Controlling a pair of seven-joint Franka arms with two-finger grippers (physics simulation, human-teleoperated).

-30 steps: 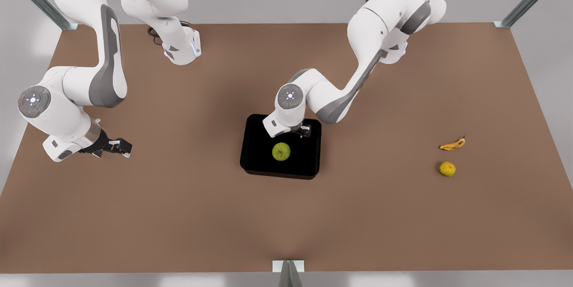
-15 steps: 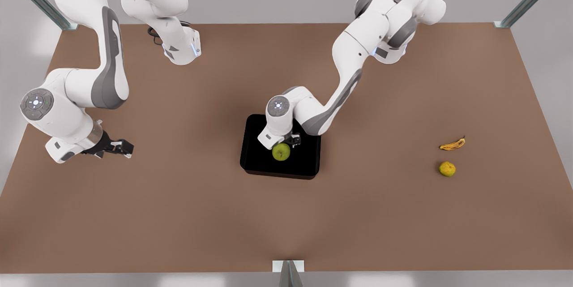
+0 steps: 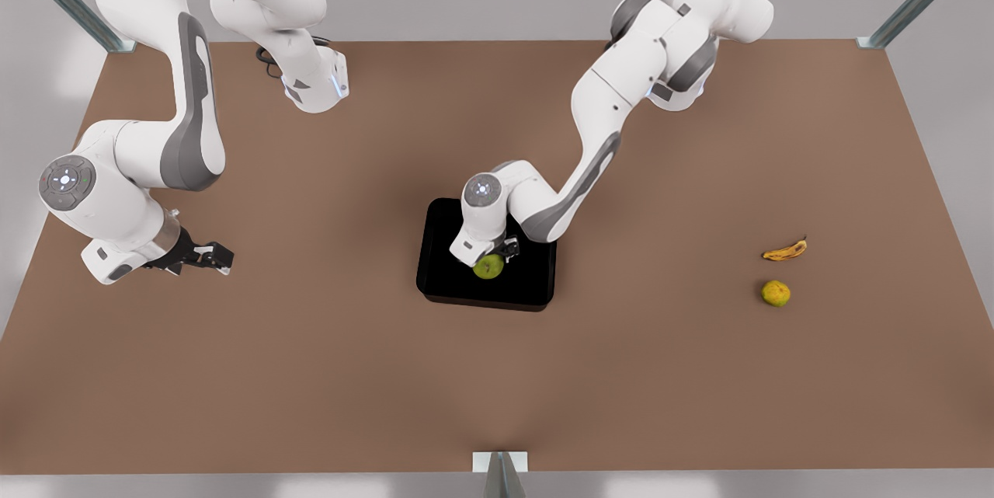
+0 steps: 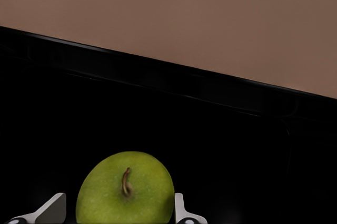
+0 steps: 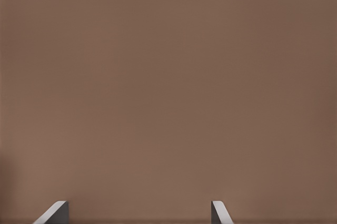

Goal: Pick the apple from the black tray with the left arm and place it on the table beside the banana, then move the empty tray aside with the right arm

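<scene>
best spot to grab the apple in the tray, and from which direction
Grip the apple across its round middle, coming straight down from above: it sits stem-up on the floor of the black tray, whose raised rim would probably hinder a side approach. The left gripper is open, one finger either side of it. The right gripper waits over the table.

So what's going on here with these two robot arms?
The left gripper is down in the black tray, fingers open on either side of the apple, not yet closed. The right gripper waits open over the table at the front view's left. The banana lies far off beside an orange-yellow fruit.
</scene>
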